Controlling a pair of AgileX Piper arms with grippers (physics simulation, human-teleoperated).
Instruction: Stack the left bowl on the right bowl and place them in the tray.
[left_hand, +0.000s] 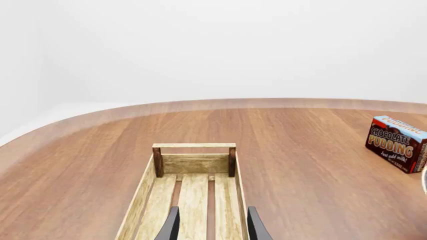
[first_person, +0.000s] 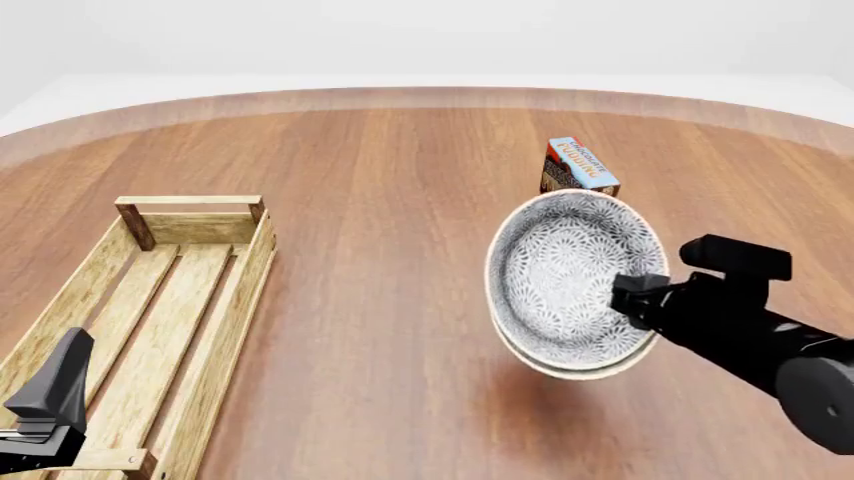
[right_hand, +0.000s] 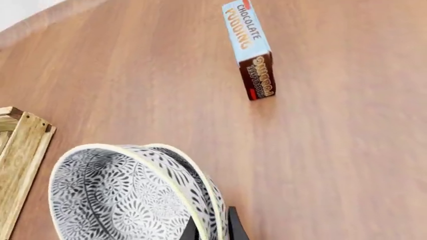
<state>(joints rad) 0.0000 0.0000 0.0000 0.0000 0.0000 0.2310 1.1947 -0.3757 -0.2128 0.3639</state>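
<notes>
Behind stacked bowls (first_person: 574, 280), box (left_hand: 396, 142) apparently reads "CHOCOLATE PUDDING".

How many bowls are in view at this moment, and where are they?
2, nested as one stack, tilted and lifted off the table, right gripper pinching their rims; the inner bowl sits in the outer bowl. Stack is right of the tray.

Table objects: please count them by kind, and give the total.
Patterned bowls, nested and held tilted above the table by the right gripper: 2
Wooden tray: 1
Chocolate pudding box: 1
Total: 4
</notes>
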